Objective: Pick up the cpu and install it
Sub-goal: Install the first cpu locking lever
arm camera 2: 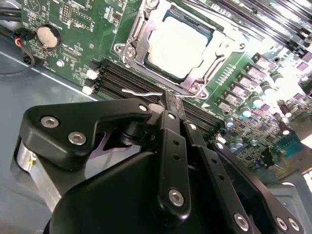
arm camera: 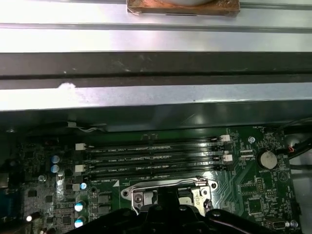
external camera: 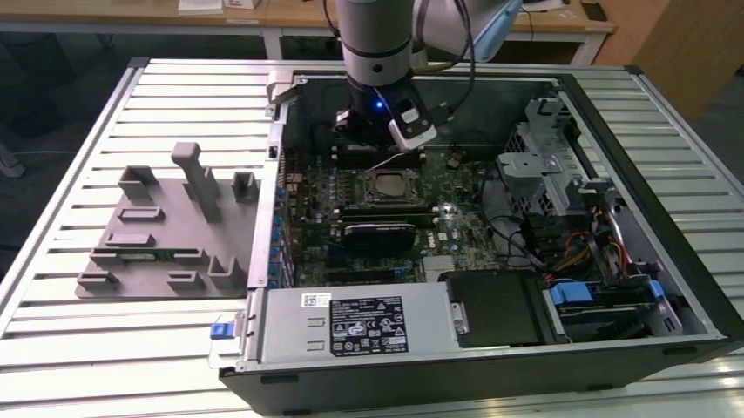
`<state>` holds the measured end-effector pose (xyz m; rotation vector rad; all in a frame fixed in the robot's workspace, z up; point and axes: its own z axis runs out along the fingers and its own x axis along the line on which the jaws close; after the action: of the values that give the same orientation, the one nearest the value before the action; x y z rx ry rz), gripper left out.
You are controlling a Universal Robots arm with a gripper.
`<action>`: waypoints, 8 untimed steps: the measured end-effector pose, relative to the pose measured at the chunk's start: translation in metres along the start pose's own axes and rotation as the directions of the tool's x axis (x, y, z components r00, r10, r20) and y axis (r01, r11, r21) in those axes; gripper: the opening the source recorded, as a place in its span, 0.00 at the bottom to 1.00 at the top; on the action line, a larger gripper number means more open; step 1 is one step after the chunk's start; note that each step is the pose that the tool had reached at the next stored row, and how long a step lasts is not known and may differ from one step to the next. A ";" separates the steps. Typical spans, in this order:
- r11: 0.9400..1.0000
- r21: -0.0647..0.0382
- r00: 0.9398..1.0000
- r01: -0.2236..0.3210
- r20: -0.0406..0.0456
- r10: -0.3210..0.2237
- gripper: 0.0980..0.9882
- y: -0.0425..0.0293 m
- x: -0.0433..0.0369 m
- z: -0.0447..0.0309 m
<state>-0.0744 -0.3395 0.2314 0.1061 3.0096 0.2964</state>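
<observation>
Seated in the metal-framed socket [arm camera 2: 175,48] on the green motherboard [arm camera 2: 83,29]: the cpu [arm camera 2: 176,45], with gripper [arm camera 2: 170,103] beside the memory slots [arm camera: 151,156], jaws narrow, holding nothing.

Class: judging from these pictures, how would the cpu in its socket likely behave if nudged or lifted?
The cpu looks flat, rigid and metal-topped, so probably stiff, not floppy. Its smooth top may be slippery. Seated within the socket frame, it would likely resist sideways nudges and cannot roll.
</observation>
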 end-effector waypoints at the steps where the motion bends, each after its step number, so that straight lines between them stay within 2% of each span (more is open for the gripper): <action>1: 1.000 -0.001 1.000 0.000 0.003 0.000 0.01 -0.0001 -0.0004 0.0005; 5: 1.000 -0.005 1.000 0.003 0.017 -0.003 0.01 -0.0003 -0.0026 0.0024; 8: 1.000 -0.008 1.000 0.005 0.030 -0.005 0.01 -0.0003 -0.0042 0.0036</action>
<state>-0.0699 -0.3394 0.2282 0.1012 2.9779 0.3029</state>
